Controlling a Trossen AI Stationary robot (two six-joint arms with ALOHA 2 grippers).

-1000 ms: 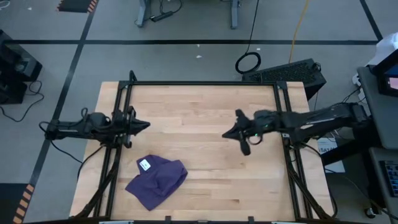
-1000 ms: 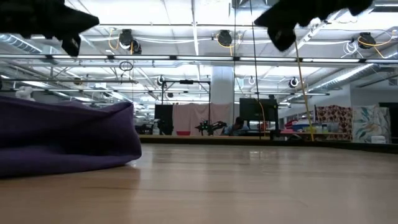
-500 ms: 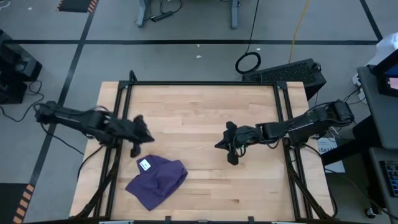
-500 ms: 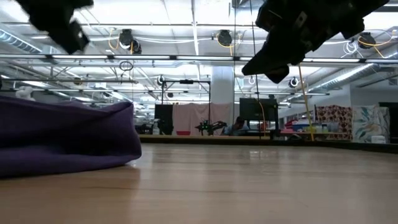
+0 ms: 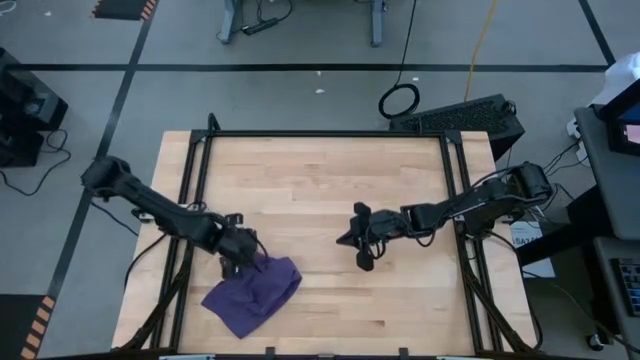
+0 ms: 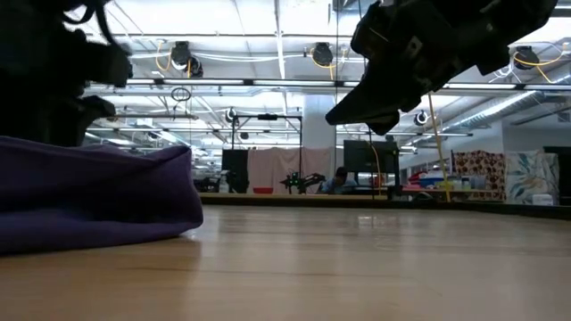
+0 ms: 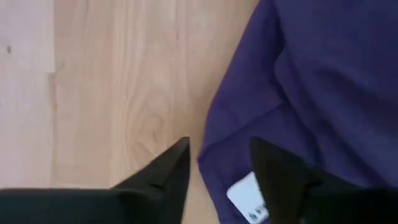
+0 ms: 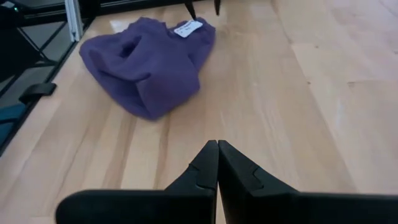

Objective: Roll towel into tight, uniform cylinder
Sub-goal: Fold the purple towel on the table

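**Left claw over towel corner, right claw clenched mid-tabletop**

Left claw (image 5: pixel 243 258) sits low at the far left corner of the towel (image 5: pixel 252 294), fingers (image 7: pixel 163 177) parted and straddling the cloth's edge beside the white tag (image 7: pixel 247 195); nothing grasped. Towel lies crumpled, unrolled, near the front left of the tabletop (image 5: pixel 330 180). Right claw (image 5: pixel 358 252) hangs above the tabletop's middle, well apart from the towel, its fingers (image 8: pixel 204 167) pressed together and empty.
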